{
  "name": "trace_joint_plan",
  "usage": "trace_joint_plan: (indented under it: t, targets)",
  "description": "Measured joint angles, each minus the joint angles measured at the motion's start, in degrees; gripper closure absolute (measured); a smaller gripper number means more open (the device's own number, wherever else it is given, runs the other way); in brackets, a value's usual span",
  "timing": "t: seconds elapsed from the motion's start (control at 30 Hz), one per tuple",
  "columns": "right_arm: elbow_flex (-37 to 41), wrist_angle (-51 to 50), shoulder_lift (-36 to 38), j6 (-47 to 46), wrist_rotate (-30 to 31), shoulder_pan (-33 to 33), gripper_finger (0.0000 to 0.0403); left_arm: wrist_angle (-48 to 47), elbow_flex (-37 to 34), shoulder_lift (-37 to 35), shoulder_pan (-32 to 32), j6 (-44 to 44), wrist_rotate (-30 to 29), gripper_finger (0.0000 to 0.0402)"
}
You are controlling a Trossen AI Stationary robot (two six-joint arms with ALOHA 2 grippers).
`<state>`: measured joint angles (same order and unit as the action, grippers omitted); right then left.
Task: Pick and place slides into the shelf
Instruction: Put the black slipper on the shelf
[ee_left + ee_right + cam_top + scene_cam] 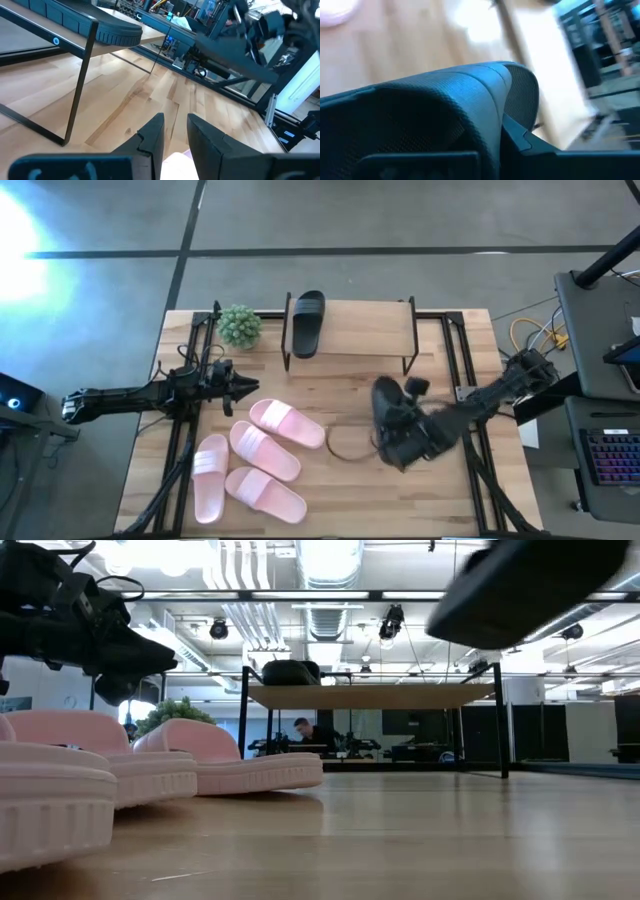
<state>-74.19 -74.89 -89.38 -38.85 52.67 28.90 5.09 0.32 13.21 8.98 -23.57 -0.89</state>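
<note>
The shelf [365, 330] stands at the table's far middle, with one black slide [308, 323] lying on the left end of its top plank. Several pale pink slides [255, 460] lie soles down at the near left. My right gripper [400, 430] is shut on a second black slide [520, 585], which is in the air right of centre, in front of the shelf. My left gripper [175, 135] waits at the left, level, beside the pink slides, its fingers a little apart with nothing between them. My right gripper has the black slide by its wide textured strap [470, 95], which fills its wrist view; one finger [520, 137] lies along the strap's edge. The fingers slant downward from the table's right. The slide is lifted clear of the table and tilted.
A small potted plant [240, 325] stands at the shelf's left end. A thin cable loop [345, 445] hangs in the air near the right gripper. Black frame rails [455, 350] run along both sides of the table. A person [305, 730] shows far behind the shelf.
</note>
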Motion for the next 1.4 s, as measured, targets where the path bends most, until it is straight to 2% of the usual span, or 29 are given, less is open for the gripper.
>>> trace_joint_plan:
  t: [0.17, 0.3, 0.37, 0.47, 0.57, 0.67, 0.87, 1.07, 1.23, 1.4]
  targets:
    - [-4.71, 7.01, 0.00, 19.54, -1.49, -16.15, 0.0390, 0.02, 0.00, -0.02, 0.00, 0.00, 0.02, 0.0332]
    - [-7.15, 22.96, 0.00, 39.13, -11.16, -30.15, 0.0390, 0.02, 0.00, 0.00, 0.01, 0.00, 0.00, 0.0332]
    - [-8.10, 31.70, -0.41, 46.14, -12.36, -35.69, 0.0390, 0.01, 0.00, 0.00, -0.01, 0.01, 0.02, 0.0332]
    - [-10.93, 37.55, -1.93, 54.32, -14.46, -41.62, 0.0390, 0.02, 0.00, 0.01, 0.02, 0.01, 0.02, 0.0332]
    - [-14.96, 38.05, -5.37, 60.26, -18.57, -45.55, 0.0390, -0.01, 0.00, -0.02, -0.01, -0.01, 0.00, 0.0332]
    - [-18.98, 37.97, -10.67, 65.77, -19.83, -48.06, 0.0390, 0.02, 0.00, -0.09, -0.01, -0.01, 0.01, 0.0332]
    - [-30.15, 34.92, -23.11, 67.81, -19.05, -51.38, 0.0390, 0.04, 0.00, -0.07, -0.01, 0.02, 0.02, 0.0332]
    - [-47.29, 21.57, -34.36, 66.54, -18.32, -52.69, 0.0390, 0.05, 0.00, -0.10, 0.00, 0.01, 0.00, 0.0332]
    - [-60.75, 9.46, -42.25, 63.65, -18.80, -51.14, 0.0390, 0.04, 0.00, -0.11, -0.01, -0.01, 0.02, 0.0332]
    - [-56.87, 8.65, -41.46, 58.59, -17.97, -49.42, 0.0385, 0.07, 0.00, 0.05, 0.00, 0.02, 0.00, 0.0332]
